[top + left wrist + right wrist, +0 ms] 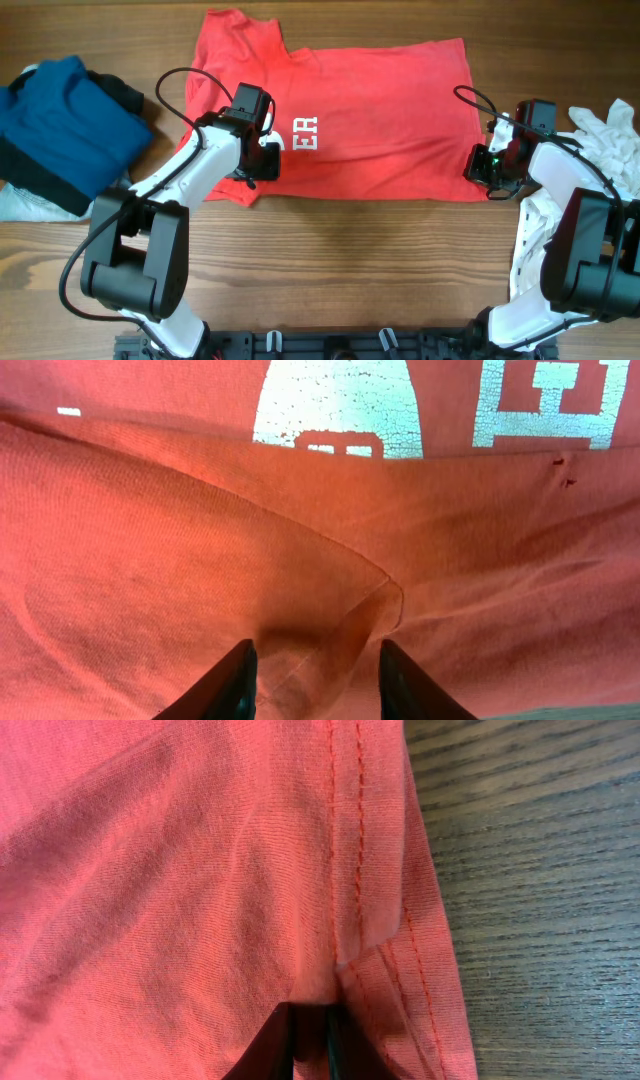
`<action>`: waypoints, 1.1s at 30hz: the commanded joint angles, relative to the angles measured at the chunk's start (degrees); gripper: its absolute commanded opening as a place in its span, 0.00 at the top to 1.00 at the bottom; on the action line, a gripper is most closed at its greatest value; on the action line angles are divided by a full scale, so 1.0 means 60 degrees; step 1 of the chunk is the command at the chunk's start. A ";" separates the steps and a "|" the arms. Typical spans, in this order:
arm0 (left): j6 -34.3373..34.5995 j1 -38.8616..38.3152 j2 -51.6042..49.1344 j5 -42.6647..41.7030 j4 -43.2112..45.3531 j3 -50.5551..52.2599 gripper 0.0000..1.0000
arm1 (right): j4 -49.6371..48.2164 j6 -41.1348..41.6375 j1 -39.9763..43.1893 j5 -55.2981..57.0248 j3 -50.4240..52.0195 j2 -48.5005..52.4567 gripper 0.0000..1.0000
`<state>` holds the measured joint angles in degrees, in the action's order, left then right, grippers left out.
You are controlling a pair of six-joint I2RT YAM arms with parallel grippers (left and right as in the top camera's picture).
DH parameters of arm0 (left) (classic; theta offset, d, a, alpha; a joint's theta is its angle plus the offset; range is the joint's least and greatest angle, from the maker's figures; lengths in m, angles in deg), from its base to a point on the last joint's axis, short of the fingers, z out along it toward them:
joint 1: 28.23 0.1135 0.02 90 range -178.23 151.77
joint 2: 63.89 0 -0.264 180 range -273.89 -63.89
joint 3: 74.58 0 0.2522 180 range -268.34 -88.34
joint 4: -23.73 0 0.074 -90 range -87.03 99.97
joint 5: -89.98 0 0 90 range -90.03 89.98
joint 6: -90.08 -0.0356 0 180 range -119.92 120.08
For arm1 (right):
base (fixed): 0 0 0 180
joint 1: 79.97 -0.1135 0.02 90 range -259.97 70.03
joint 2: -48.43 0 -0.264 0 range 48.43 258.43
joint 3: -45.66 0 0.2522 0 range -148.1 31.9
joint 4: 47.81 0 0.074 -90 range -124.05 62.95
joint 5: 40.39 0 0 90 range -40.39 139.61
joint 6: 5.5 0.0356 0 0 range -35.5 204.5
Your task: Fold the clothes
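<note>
The red T-shirt [380, 100] lies spread on the wooden table [350, 260], partly folded, with white letters "ER" [305, 135] showing near its left side. My left gripper [262, 160] rests on the shirt's lower left part. In the left wrist view its fingers [315, 680] are apart, with a raised fold of red cloth [300, 540] between them and white lettering [340, 405] beyond. My right gripper [487, 170] is at the shirt's lower right corner. In the right wrist view its fingers [310, 1040] are pinched on the stitched hem [350, 870].
A pile of blue and dark garments [60, 120] lies at the far left. White cloth [610, 130] lies at the far right, behind and under my right arm. Bare wood [540, 870] shows just right of the hem.
</note>
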<state>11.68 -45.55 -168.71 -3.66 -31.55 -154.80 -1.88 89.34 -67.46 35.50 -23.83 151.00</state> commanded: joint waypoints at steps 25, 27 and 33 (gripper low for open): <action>-0.0157 -0.0087 -0.0047 0.2098 0.1559 -0.1392 0.96 | -0.0073 0.0044 -0.0120 0.0015 0.0244 0.0233 0.87; -0.0153 -0.0087 -0.0113 0.2084 0.1865 -0.1392 0.96 | -0.0073 0.0044 -0.0120 0.0018 0.0244 0.0233 0.87; -0.0153 -0.0004 -0.0346 0.2499 0.1322 -0.1392 0.52 | -0.0102 0.0044 -0.0120 0.0018 0.0244 0.0233 0.87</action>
<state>11.04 -45.86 -170.09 7.88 -22.45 -162.60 -1.95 89.34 -67.46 35.50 -23.79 150.97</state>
